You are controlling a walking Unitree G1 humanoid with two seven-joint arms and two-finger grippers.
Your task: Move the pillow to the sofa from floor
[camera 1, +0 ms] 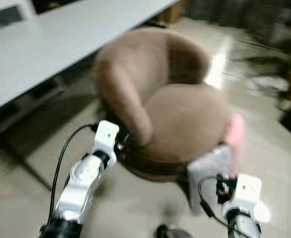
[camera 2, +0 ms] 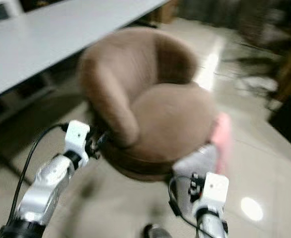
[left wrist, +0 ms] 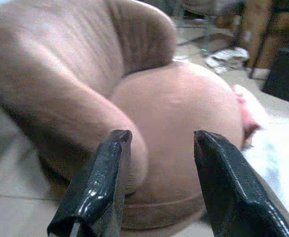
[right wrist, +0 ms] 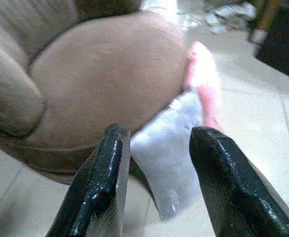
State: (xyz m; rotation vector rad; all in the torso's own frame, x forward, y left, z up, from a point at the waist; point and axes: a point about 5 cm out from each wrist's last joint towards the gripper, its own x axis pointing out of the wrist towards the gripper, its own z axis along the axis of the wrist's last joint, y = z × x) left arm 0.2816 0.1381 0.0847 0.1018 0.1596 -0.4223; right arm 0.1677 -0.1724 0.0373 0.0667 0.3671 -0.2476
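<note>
No words, labels, brands or numbers can be read on anything here; the head views are blurred and every surface looks plain.

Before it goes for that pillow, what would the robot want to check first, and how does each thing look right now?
1. Pillow located: ok, it leans against the sofa's front edge, standing on the floor.
2. Right gripper open: ok, fingers apart, with the pillow seen between them.
3. Left gripper open: ok, fingers apart, pointing at the sofa seat.
4. Pillow gripped: not ok, neither gripper touches it yet.
5. Sofa seat free for the pillow: ok, nothing lies on it.
6. View sharp enough to aim: not ok, the head views are blurred.
</note>
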